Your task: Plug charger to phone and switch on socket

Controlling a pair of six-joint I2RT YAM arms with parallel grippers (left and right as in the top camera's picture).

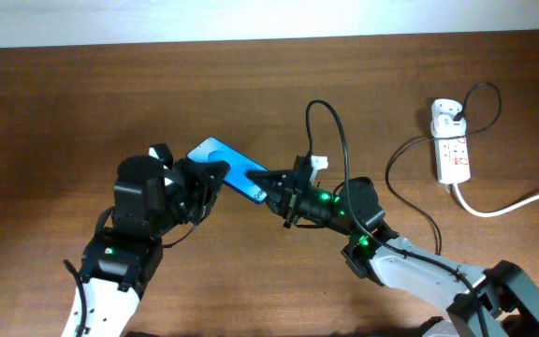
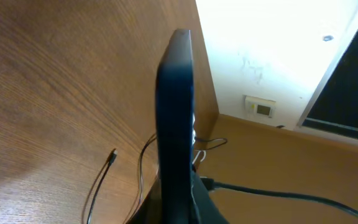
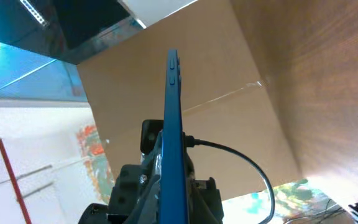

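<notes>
Cannot read a single word anywhere. Can make out red markings on the socket (image 1: 454, 154) at two o'clock in the overhead view, possibly lettering, but far too small to read. Can see blue with a lighter round design on the phone (image 1: 225, 166) screen near centre.

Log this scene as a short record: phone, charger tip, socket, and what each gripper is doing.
phone: held up off the table, edge-on in both wrist views
left gripper: shut on the phone's upper-left part
right gripper: seemingly shut on its lower-right end
charger: connector tip lies loose on the table, not in the phone
socket: far right, white adapter plugged in, switch position unreadable
</notes>
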